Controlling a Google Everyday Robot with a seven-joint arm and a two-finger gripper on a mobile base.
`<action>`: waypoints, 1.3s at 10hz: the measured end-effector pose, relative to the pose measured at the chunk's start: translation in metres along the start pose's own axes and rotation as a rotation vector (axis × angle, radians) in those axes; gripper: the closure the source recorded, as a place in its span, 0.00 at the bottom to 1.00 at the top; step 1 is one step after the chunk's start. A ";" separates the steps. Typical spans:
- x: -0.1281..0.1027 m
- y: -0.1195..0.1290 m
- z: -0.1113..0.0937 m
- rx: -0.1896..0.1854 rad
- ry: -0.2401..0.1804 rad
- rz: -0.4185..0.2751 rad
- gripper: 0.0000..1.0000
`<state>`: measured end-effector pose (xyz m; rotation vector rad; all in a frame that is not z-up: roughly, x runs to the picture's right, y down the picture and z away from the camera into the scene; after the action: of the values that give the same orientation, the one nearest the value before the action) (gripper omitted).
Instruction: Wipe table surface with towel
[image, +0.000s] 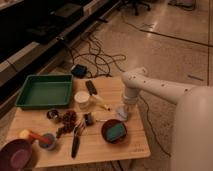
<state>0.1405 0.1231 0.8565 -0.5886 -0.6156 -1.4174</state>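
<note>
Starting at the near edge of the wooden table (102, 152): a purple bowl (17, 156) sits on the near-left corner, partly cut off by the frame. Just behind it is a small bowl (48, 141) with something red-orange in it, and a yellow object (23, 134) beside it on the left. A black utensil (75, 143) lies lengthwise near the middle. Right of that is a dark red bowl (114, 131) with a teal block inside. The white robot body (192, 135) fills the near right, off the table's right end. Mid table: a brown pile (67, 121), then a white cup (81, 100) upright, with a pale pen (101, 104) lying just right of it. The arm (160, 89) reaches left from the body, bends and drops straight down. The gripper (123, 107) points down over the right half of the table, just behind the dark red bowl. The towel (120, 115) is a pale grey lump directly under the gripper. Gripper looks to be in contact with it; grip state: can't tell. Further back there is a dark bar (91, 87) near the far edge and a green tray (44, 91) on the far-left part of the table. On the floor beyond are a black box (78, 70) and loose cables (100, 57). Dark shelving (35, 30) runs along the left, and a chair base (135, 5) is at the far top.
</note>
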 end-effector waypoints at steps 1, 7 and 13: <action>-0.001 0.008 -0.003 -0.014 0.001 0.014 1.00; 0.041 0.068 0.008 -0.091 0.017 0.156 1.00; 0.138 0.075 0.011 -0.099 0.150 0.218 1.00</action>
<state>0.2224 0.0378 0.9606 -0.6020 -0.3522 -1.2773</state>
